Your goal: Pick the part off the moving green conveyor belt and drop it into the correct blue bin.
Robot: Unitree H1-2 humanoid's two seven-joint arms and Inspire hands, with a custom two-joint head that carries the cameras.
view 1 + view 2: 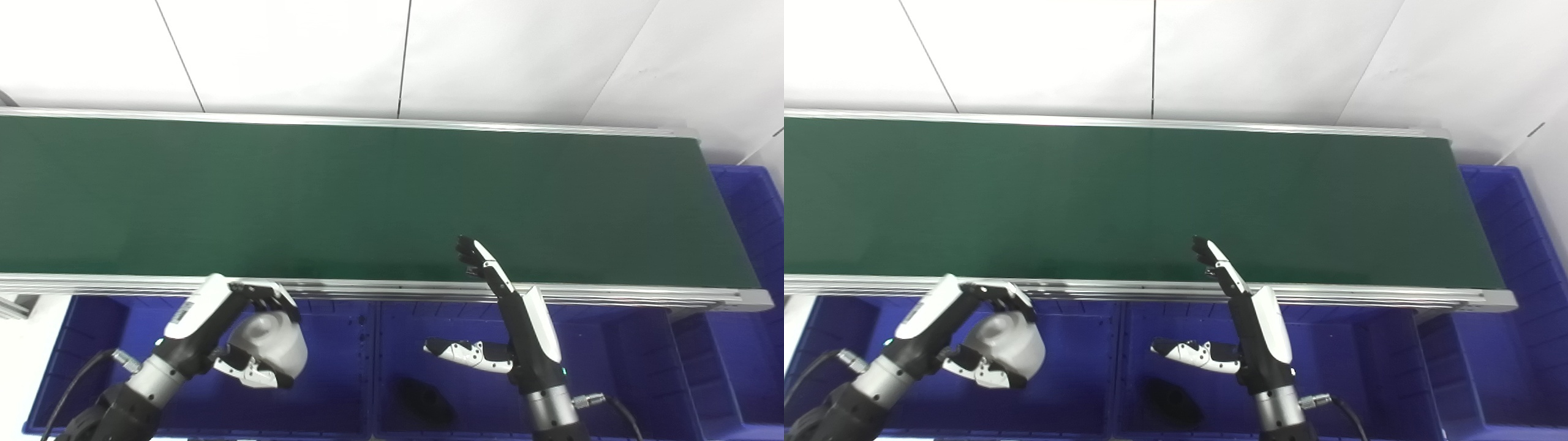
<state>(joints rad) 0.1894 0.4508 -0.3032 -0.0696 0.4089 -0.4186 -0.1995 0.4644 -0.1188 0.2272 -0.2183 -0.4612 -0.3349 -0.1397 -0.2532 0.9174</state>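
Because the grey part (pixel 269 343) is clasped in the left hand (pixel 245 334) above the left blue bin (pixel 343 392), release looks imminent; the right hand (pixel 508 324) waits spread and empty beside the bare conveyor belt (pixel 367 196).

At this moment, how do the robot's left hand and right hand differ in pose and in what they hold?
The left hand is curled around a rounded silver-grey part; the right hand holds nothing, fingers apart. The left hand hangs over the left blue bin; the right hand's fingers point up over the green conveyor belt, its thumb out above the middle blue bin. Both share black-and-white shells.
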